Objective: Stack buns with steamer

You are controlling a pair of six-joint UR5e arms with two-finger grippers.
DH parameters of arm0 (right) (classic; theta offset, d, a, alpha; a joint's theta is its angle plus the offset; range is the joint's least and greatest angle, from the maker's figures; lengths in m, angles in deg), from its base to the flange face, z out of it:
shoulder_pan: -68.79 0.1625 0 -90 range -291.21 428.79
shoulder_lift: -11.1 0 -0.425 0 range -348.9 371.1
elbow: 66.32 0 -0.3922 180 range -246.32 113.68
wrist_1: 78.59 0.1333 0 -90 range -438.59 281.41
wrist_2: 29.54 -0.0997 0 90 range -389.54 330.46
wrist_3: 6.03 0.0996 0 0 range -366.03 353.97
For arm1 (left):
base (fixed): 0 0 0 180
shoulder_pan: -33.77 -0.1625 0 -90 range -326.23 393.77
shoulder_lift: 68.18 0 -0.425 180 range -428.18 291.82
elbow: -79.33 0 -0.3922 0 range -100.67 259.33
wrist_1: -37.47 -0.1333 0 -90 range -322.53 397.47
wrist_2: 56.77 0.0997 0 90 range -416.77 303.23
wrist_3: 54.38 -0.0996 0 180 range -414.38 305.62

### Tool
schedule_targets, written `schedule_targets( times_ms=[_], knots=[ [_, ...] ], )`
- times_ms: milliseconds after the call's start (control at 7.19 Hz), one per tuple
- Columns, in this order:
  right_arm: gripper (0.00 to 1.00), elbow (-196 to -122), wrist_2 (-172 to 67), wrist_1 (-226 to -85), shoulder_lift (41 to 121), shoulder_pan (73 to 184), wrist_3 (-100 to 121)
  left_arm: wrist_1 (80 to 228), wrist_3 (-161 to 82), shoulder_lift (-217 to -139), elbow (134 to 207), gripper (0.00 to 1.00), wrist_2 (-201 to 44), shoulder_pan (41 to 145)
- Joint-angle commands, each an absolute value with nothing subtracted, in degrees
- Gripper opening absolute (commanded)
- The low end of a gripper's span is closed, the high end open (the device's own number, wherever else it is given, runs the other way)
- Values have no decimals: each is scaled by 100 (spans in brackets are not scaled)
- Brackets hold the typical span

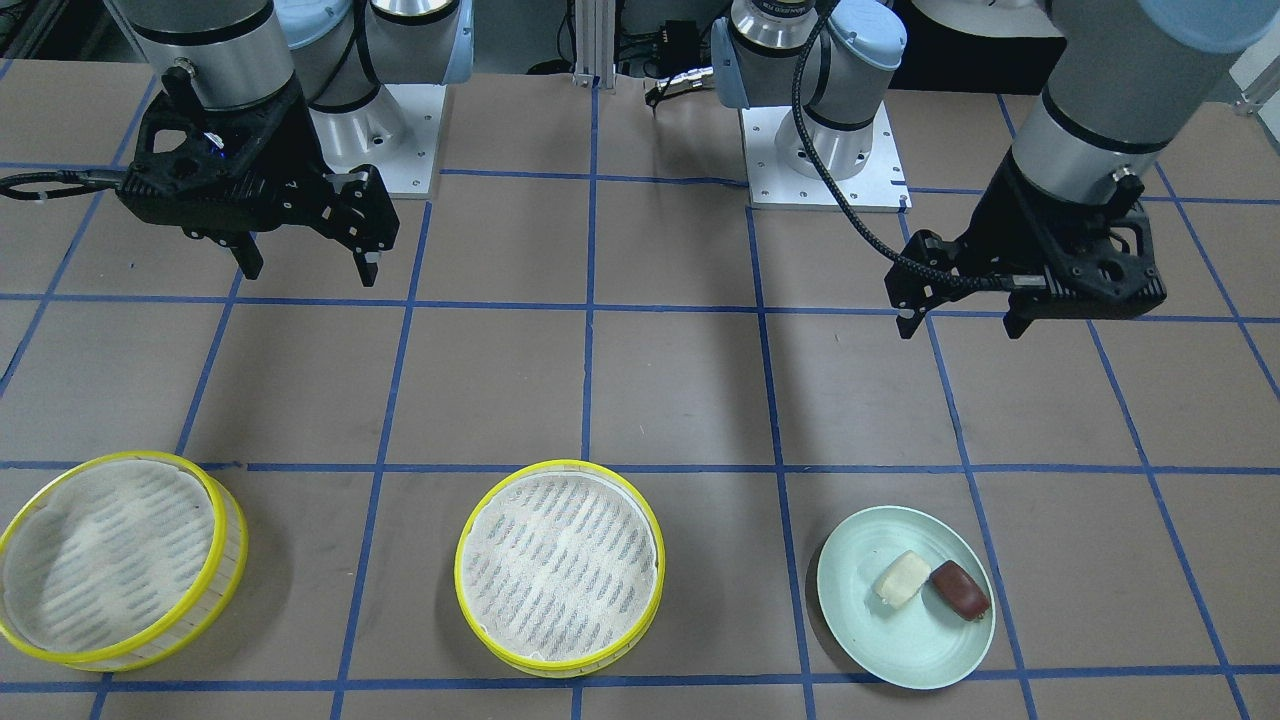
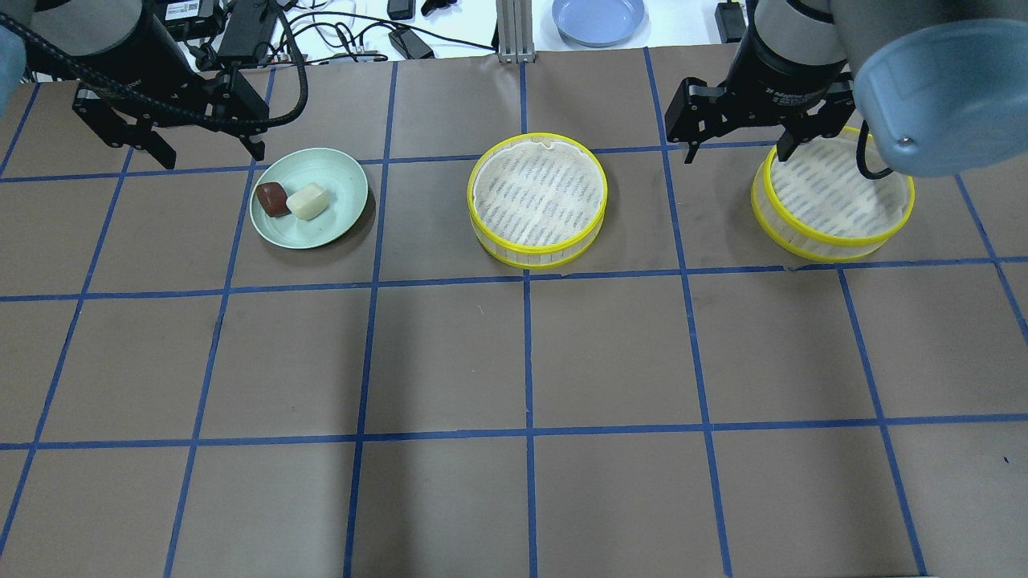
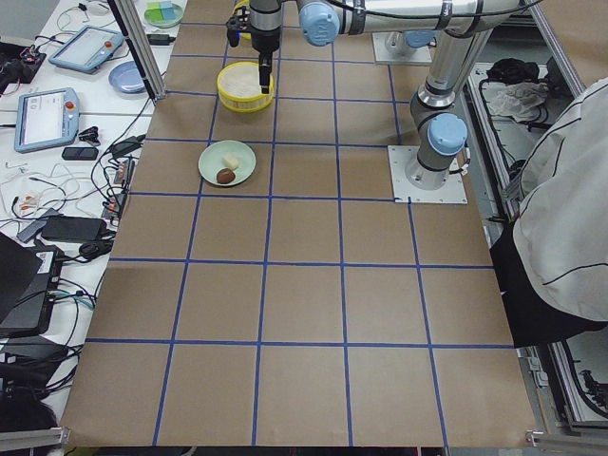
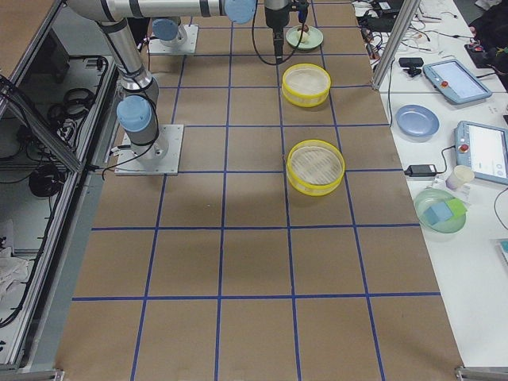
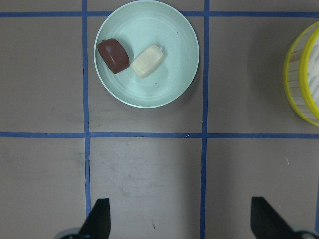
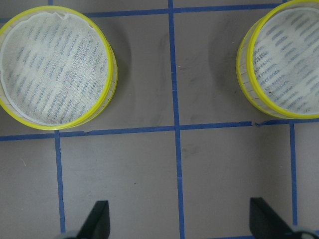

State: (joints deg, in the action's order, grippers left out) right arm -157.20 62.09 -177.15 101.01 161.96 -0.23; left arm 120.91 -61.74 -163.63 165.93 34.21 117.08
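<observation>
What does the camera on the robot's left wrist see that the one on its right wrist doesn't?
Only the left wrist view shows the pale green round plate holding a cream-white oblong bun and a dark reddish-brown oblong bun. Only the right wrist view shows the outer yellow-rimmed round steamer tier. Both show the middle yellow-rimmed steamer tier, the brown table with blue tape lines, and an open gripper: left gripper, right gripper.

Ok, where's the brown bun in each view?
Front-facing: brown bun lower right.
Overhead: bun upper left.
Exterior left: bun upper left.
Exterior right: too small to tell.
Left wrist: bun upper left.
Right wrist: not in it.
Shared landmark: green plate beneath it.
</observation>
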Motion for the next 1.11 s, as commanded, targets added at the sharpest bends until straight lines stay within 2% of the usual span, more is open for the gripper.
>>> schedule_targets(
  times_ms=[0,278,696,974],
  knots=[
    [100,-15720,6213,-17729,10093,16178,-23,11355,-6893,-16914,16625,100,3438,11648],
    [100,-15703,6151,-17878,10058,15794,-749,10634,-8148,-17511,16721,100,3438,11454],
    [100,-15711,6134,-17817,9962,14442,-2137,9148,-9258,-18391,17055,100,3429,11454],
    [100,-15624,6353,-18228,9515,13739,-2972,8645,-9823,-18927,17074,98,3438,11454]
  ],
)
